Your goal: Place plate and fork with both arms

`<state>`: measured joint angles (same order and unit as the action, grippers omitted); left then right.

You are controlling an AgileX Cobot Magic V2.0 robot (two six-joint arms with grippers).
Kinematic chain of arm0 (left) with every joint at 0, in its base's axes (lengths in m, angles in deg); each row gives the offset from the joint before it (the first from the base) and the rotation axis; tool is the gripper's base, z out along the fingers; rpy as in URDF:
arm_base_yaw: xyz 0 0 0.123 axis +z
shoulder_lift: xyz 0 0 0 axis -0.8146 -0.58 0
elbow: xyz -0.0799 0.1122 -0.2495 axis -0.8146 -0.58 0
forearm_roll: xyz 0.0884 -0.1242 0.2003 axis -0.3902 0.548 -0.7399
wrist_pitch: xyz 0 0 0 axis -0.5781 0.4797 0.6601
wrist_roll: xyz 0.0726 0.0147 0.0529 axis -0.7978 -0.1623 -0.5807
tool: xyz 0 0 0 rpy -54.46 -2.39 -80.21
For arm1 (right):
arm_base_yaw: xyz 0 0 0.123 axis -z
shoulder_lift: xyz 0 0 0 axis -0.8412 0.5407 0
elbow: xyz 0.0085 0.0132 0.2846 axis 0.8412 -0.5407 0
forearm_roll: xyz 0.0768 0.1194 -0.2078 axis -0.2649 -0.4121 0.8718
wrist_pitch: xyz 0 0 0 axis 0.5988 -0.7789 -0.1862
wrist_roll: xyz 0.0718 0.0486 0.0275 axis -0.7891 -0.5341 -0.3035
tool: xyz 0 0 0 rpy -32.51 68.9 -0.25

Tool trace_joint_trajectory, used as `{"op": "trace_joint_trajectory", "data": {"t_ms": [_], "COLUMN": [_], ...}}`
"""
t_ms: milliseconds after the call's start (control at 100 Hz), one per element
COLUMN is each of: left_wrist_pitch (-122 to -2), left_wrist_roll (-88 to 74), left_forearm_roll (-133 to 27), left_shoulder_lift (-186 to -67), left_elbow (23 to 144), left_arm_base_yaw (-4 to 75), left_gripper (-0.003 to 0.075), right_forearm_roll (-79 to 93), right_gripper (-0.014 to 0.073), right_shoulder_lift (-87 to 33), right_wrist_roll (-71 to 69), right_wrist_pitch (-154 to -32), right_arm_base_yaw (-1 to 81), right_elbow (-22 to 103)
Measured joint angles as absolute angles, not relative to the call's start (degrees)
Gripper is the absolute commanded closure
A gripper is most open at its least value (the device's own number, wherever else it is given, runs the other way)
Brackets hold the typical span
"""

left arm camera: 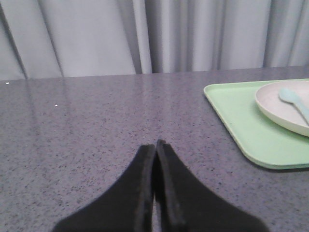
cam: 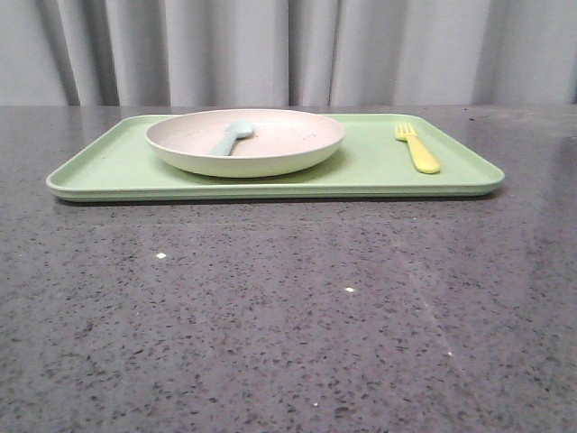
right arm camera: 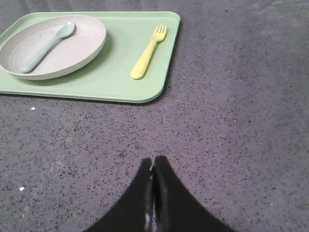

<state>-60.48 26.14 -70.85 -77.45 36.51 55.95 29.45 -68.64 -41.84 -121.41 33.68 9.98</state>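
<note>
The plate (cam: 288,149), pale pink inside with a cream rim, sits on the left half of the light-green tray (cam: 379,176); it also shows in the left wrist view (left arm camera: 275,108) and the right wrist view (right arm camera: 72,53). The yellow fork (cam: 417,149) lies on the tray's right part, tines pointing away; the right wrist view shows it too (right arm camera: 148,53). My left gripper (left arm camera: 156,143) is shut and empty over bare table, left of the tray. My right gripper (right arm camera: 153,159) is shut and empty over bare table, well short of the tray. Neither gripper shows in the front view.
A light blue spoon (cam: 231,138) lies in the plate, also seen in the left wrist view (left arm camera: 295,100) and the right wrist view (right arm camera: 46,46). The dark speckled table (cam: 288,316) stretches in front of the tray. Grey curtains (cam: 288,50) hang behind.
</note>
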Motion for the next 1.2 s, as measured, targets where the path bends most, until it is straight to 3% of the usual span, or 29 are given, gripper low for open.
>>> {"op": "trace_joint_trajectory", "data": {"t_ms": [350,1200], "left_wrist_pitch": [-56.62,-55.76], "left_wrist_roll": [31.99,32.34], "left_forearm_roll": [-74.86,-74.83], "left_shoulder_lift": [-68.74,-68.74], "left_elbow": [26.19,26.16], "left_arm_base_yaw": [57.29,57.29], "left_gripper": [0.0741,0.0741], "right_forearm_roll": [29.45,29.45], "right_gripper": [0.0662,0.0662], "right_shoulder_lift": [-68.64,-68.64], "right_wrist_roll": [-41.84,-41.84], "right_wrist_pitch": [-121.41,-121.41], "right_arm_base_yaw": [33.68,33.68], "right_elbow": [9.98,9.98]}}
